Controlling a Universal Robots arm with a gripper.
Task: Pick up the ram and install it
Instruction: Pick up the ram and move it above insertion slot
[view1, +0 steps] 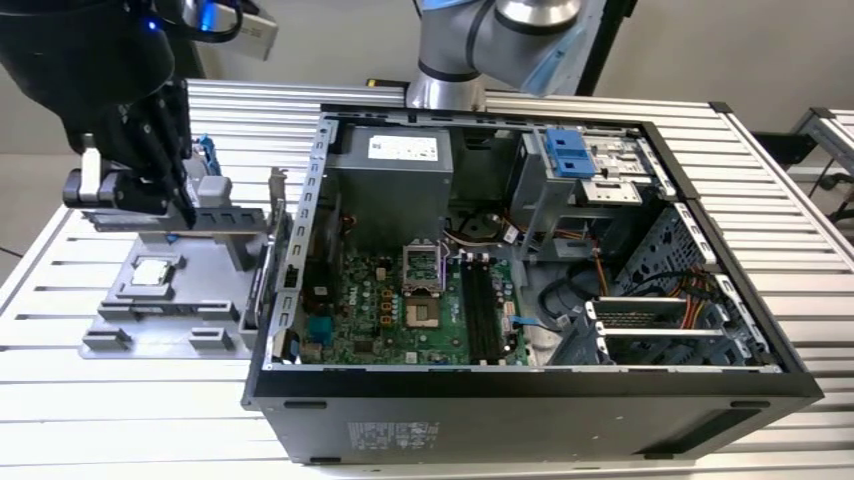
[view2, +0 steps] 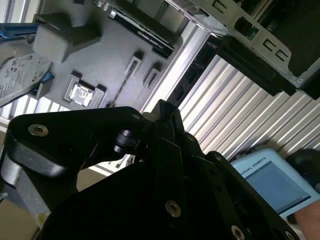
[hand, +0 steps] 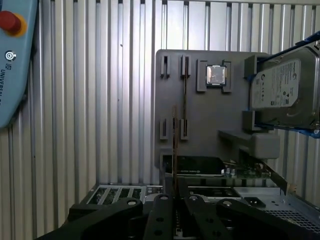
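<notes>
Pinched nearly together, the gripper (hand: 175, 196) has the ram (hand: 175, 145) between its fingers in the first wrist view. The ram hangs above the gray fixture (hand: 210, 120), a little to one side of a matching stick (hand: 185, 95) seated in the fixture's slots. I judge the ram light and stiff but fragile. It is a thin board that tolerates no bending or twisting, best held by its flat faces near mid-length, clear of the contact edge (how far along its length the fingers sit is hidden here). It shows edge-on as a narrow line, its long axis parallel to the slots and running out from the fingertips toward the processor (hand: 216, 75) end of the fixture. Close by, in the exterior view, the computer case (view1: 534, 385) lies open.
</notes>
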